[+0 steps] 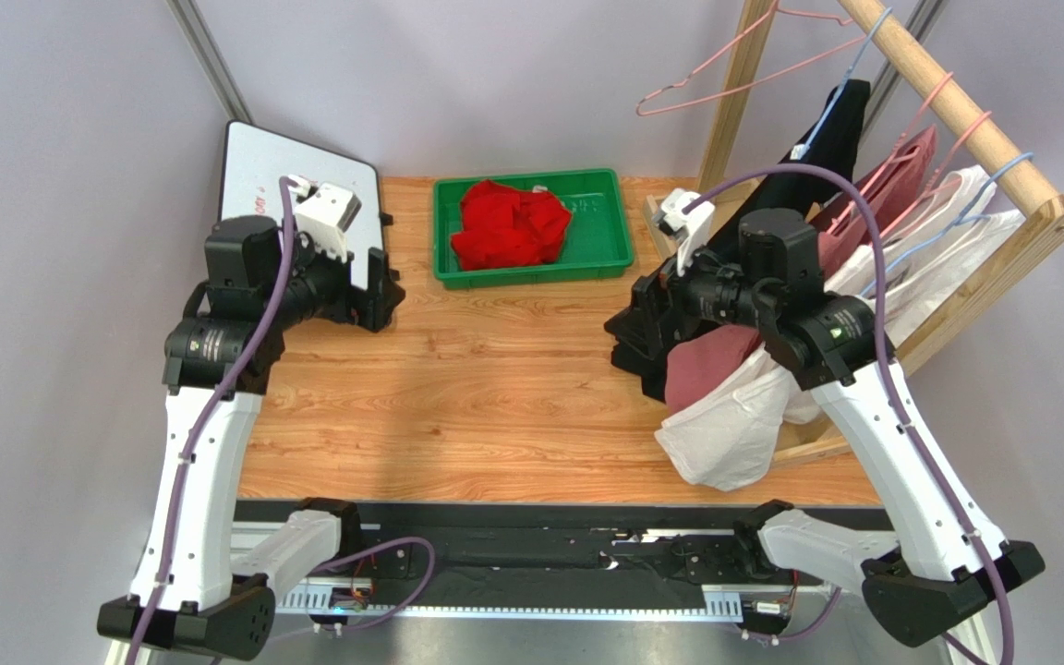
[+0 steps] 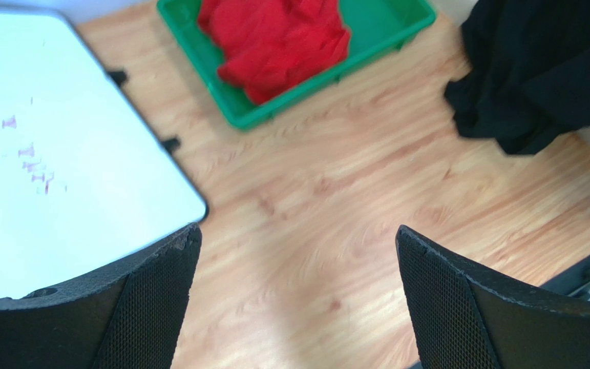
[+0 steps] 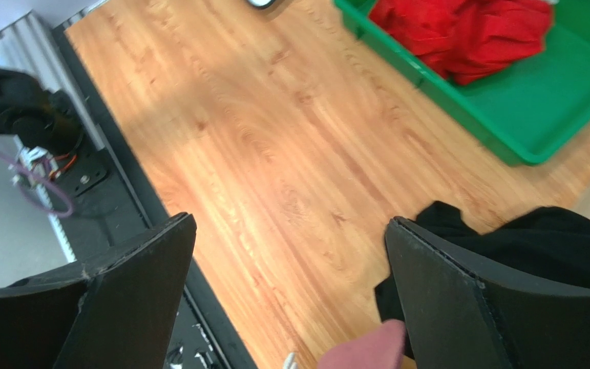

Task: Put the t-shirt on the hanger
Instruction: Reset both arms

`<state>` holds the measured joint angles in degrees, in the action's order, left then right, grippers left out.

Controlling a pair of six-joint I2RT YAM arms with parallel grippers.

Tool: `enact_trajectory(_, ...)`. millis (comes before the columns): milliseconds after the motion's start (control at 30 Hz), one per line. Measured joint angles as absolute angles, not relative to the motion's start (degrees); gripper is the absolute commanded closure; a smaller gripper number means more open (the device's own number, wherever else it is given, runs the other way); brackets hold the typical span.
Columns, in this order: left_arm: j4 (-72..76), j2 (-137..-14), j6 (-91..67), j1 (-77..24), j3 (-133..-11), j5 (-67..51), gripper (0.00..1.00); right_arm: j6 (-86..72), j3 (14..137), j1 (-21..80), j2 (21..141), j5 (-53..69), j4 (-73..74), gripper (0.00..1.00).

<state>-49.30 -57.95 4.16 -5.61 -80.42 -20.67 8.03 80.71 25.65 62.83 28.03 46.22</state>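
Both arms crook forward over the light wooden table (image 1: 496, 388). The left gripper (image 2: 296, 234) and the right gripper (image 3: 289, 223) both gape wide, holding nothing. The black short-sleeved t-shirt (image 1: 829, 139) hangs on the thin light-blue wire hanger (image 1: 871, 42) (its hem is bunched just beside the right gripper).

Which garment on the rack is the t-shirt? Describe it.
On the right of the table stands a wooden rack hung with shirts. The t-shirt hangs at its far end, nearest the green tray, hem spilling onto the table. It is the only black one; its neighbours are pink and white.
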Motion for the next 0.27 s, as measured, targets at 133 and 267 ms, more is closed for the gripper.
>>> enact_trajectory(133,-52.8,-53.5,5.1,-5.6,-75.5,-17.2,0.01,8.6,79.1,30.3,63.1,28.0,46.5,0.0)
enact_trajectory(267,-55.0,-50.4,5.4,-5.5,-73.8,-15.1,0.01,8.9,76.7,33.4,63.1,27.7,46.0,0.0)
